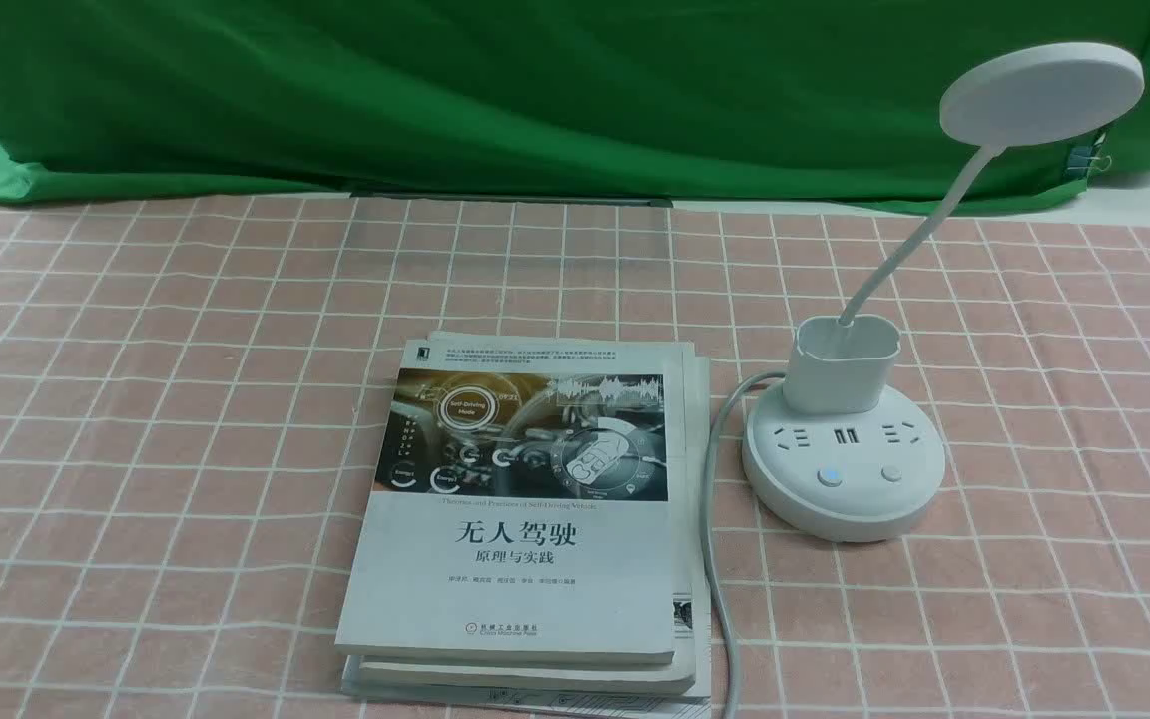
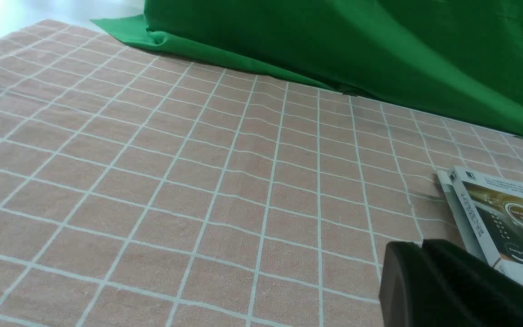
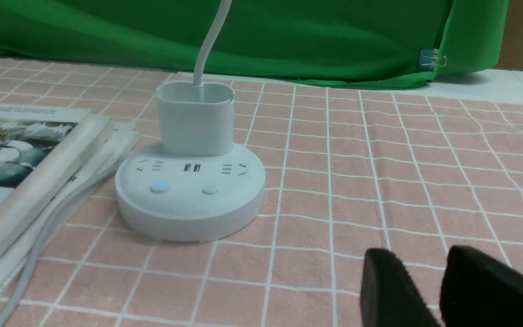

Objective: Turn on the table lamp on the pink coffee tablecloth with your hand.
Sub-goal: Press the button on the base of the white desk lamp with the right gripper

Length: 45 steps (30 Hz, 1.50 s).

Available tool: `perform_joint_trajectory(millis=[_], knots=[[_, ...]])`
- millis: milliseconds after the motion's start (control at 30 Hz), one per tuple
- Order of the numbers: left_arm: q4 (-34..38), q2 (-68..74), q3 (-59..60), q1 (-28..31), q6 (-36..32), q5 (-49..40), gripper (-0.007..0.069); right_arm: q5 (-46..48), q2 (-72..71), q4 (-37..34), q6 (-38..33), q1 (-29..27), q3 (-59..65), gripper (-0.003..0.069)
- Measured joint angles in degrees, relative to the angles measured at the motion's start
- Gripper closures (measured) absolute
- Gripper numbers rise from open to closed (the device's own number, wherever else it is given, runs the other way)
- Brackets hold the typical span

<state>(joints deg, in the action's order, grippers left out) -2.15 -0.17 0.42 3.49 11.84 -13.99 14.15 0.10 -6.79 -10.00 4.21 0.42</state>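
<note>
Nearest, the right gripper (image 3: pixel 443 263) sits low over the pink coffee tablecloth (image 3: pixel 379 150), fingers narrowly parted, empty; the left gripper (image 2: pixel 420 247) is closed on nothing, beside the books (image 1: pixel 525 519); ahead of the right gripper stands the table lamp (image 1: pixel 845 459), its blue-lit button (image 3: pixel 160 187) and plain button (image 3: pixel 210 190) facing it; advisable: press one button squarely from above, clear of the cord (image 1: pixel 710 499); farthest, the green cloth (image 1: pixel 535 90).
</note>
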Motion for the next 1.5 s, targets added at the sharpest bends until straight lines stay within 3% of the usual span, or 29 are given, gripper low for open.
perform_joint_trajectory(millis=[1167,1267,1500], knots=[[0.0,0.0,0.0,0.0,-0.05,0.02,0.0606,-1.84,0.0,0.0,0.31,0.0,0.0,0.0415],[0.0,0.0,0.0,0.0,-0.05,0.02,0.0606,-3.66,0.0,0.0,2.89,0.0,0.0,0.0415],[0.0,0.0,0.0,0.0,0.08,0.02,0.0606,-14.58,0.0,-0.44,20.04,0.0,0.0,0.0415]])
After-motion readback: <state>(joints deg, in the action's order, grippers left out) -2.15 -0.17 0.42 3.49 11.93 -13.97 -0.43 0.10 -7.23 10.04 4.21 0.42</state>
